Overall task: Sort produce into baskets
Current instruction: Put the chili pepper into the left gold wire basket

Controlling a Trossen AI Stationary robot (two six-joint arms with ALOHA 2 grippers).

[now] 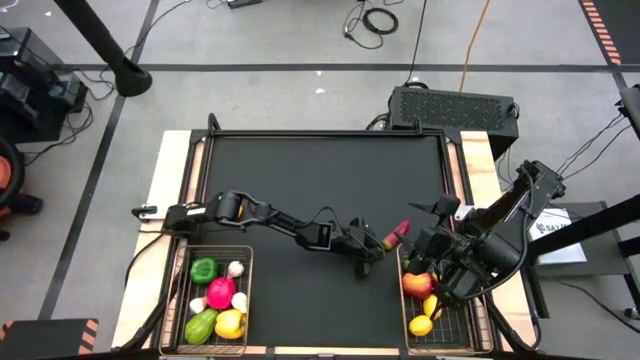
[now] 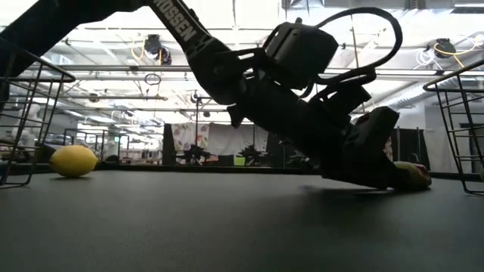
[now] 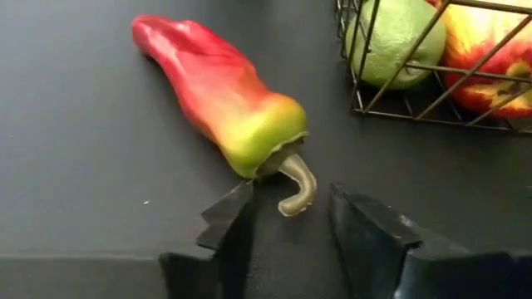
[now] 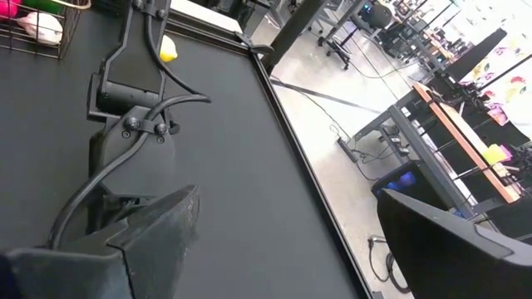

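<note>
Produce is split across the high view. At lower left, the left basket (image 1: 216, 300) holds green, pink, yellow and white pieces. At centre right, a red chili (image 1: 396, 235) lies loose on the black table (image 1: 320, 180), just beside the right basket's (image 1: 437, 335) upper-left corner; that basket holds an apple (image 1: 416, 284) and lemons (image 1: 421, 324). My left gripper (image 1: 374, 250) reaches across to the chili and is the nearer one. In the left wrist view, the chili's (image 3: 220, 91) long axis runs from the red tip at upper left to the green stem end just ahead of my fingertips (image 3: 233, 212); the curled stem hangs in the gap between them. The jaws stand narrowly apart and hold nothing, and I cannot tell whether they touch the chili. I judge the next move to be a short advance along that axis before closing. My right gripper (image 1: 452, 272) waits above the right basket, jaws spread wide and empty.
</note>
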